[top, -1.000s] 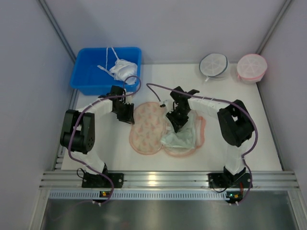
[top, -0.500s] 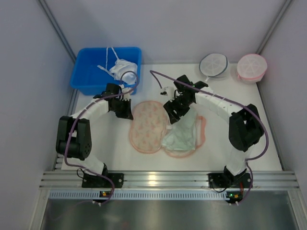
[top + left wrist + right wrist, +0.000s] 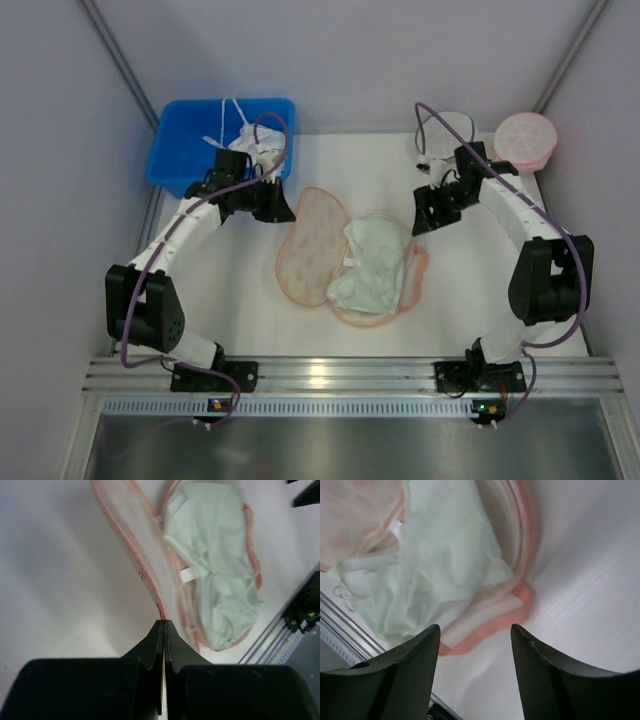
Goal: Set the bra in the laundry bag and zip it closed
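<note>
**Top view with both wrist views.** The laundry bag (image 3: 310, 245) lies open at the centre of the table (image 3: 480, 310), its two halves side by side.

- **Bra:** The bra (image 3: 372, 268) sits bunched in the half of the bag toward 3 o'clock. It fills that half and appears to overlap the rim toward 6 o'clock.
- **Left gripper:** The left gripper (image 3: 164, 630), at 10 o'clock of the bag, is pinched tight by its fingertips on the pink rim of the empty flap. The flap stands tilted off the table.
- **Right gripper:** The right gripper (image 3: 475, 630), at 2 o'clock of the bag, hangs with its fingers spread and holds nothing. It is just clear of the bag's rim.
- **Other items:** A blue bin (image 3: 180, 160) holding a white bra (image 3: 255, 148) sits at 10 o'clock of the table. A white mesh pouch (image 3: 447, 128) and a pink mesh pouch (image 3: 525, 140) sit at 1 o'clock.

**Likely hazards:**
- Fabric lying over the rim may be trapped between the two zipper edges when the flap folds over, and would then jam the slider.
- The fingertip pinch holds only a thin rim, so a quick swing could let it slip free.
- Nothing pins the loaded half, so pulling on the flap may drag the whole bag and tip the bra out.
</note>
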